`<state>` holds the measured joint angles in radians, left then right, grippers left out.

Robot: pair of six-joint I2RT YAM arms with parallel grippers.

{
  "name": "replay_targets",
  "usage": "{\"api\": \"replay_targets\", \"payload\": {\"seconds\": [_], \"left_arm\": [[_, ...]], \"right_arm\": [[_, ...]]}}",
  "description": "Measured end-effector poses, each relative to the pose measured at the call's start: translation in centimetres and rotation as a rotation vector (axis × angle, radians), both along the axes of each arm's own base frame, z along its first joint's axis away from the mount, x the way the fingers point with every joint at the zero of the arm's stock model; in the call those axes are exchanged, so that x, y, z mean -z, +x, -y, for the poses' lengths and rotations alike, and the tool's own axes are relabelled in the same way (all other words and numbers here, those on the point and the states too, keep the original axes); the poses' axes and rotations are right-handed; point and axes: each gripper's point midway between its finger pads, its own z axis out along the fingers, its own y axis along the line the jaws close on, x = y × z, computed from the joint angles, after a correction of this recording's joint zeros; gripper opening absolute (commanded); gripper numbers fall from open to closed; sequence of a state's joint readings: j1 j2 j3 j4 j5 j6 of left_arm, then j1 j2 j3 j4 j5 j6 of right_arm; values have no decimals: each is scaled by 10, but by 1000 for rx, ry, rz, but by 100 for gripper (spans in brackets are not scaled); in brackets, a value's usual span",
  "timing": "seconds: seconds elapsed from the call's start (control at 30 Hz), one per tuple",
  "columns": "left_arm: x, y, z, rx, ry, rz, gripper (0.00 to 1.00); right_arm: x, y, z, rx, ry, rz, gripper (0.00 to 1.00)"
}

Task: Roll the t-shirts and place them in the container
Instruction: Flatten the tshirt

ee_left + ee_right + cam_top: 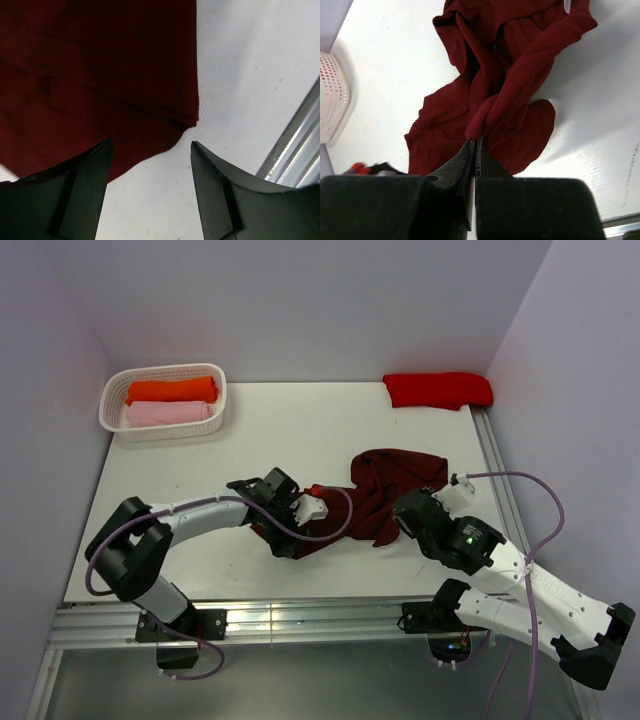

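Note:
A dark maroon t-shirt (385, 485) lies crumpled on the white table, right of centre. My right gripper (402, 512) is shut on a raised fold of it, and the cloth runs up from the pinched tips (476, 140) in the right wrist view. My left gripper (284, 538) hovers open over the shirt's near left corner. In the left wrist view the maroon t-shirt's edge (100, 75) reaches in between my left gripper's fingertips, with bare table below it. A bright red t-shirt (437, 389) lies folded at the back right.
A white basket (216, 390) at the back left holds a rolled orange tee (170, 390) and a pale pink one (168, 413). A metal rail (300, 620) runs along the table's near edge, and another along the right side (495, 470). Walls close in on three sides.

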<state>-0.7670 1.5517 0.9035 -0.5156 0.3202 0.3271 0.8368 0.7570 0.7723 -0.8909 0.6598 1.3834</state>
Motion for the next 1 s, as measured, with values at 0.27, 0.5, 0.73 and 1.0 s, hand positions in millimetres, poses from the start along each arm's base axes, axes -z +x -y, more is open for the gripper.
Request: {"api": "replay_targets", "payload": {"seconds": [0.27, 0.5, 0.73, 1.0], "left_arm": [[5, 1, 12, 8, -7, -36, 67], [2, 4, 27, 18, -32, -53, 66], [6, 14, 17, -10, 33, 48, 70], [-22, 21, 1, -18, 22, 182, 75]], "right_arm": [[4, 0, -2, -9, 3, -5, 0], [4, 0, -2, -9, 6, -4, 0], [6, -1, -1, -8, 9, -2, 0], [11, -2, 2, -8, -6, -10, 0]]}}
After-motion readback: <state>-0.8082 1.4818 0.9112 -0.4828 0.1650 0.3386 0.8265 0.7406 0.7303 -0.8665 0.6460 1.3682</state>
